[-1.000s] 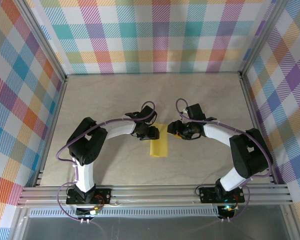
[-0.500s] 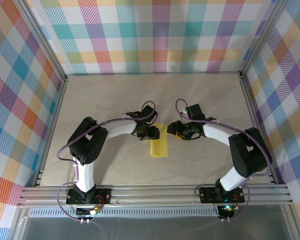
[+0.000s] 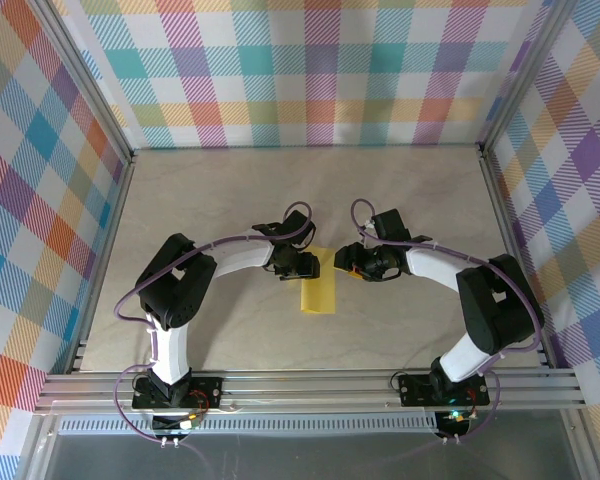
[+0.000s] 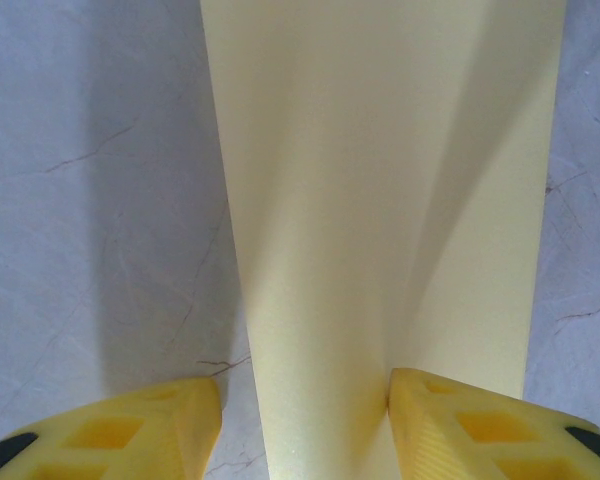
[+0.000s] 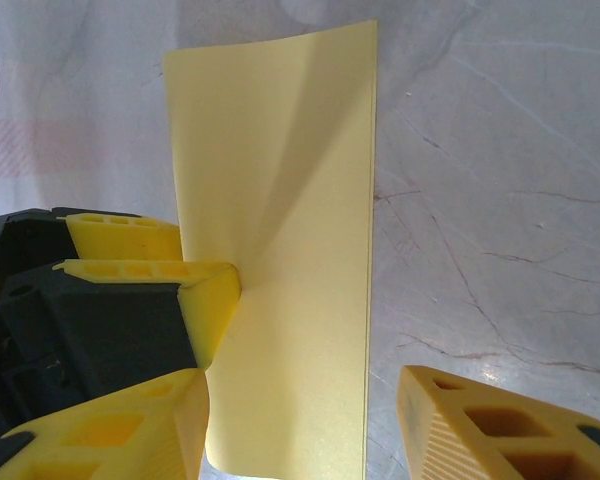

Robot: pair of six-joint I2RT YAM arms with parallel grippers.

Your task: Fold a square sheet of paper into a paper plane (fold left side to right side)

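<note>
The square sheet of paper [image 3: 318, 292] lies folded into a narrow yellow strip at the table's middle. In the left wrist view the paper [image 4: 380, 180] runs between my left gripper's [image 4: 305, 430] open jaws. Its right finger [image 4: 480, 430] rests on the sheet and its left finger [image 4: 130, 430] stands on bare table just off the rounded fold. My right gripper [image 5: 302, 430] is open too, held above the table just beside the paper's [image 5: 290, 300] straight double edge. The left gripper's yellow finger [image 5: 195, 290] presses the paper's other side. Seen from above, the left gripper [image 3: 302, 265] and right gripper [image 3: 350, 262] face each other across the strip's far end.
The grey marbled table [image 3: 230, 200] stretches around the paper, bounded by an aluminium frame [image 3: 310, 385] at the near edge and checked walls [image 3: 310, 70] on three sides. Both arms curve in from the near corners.
</note>
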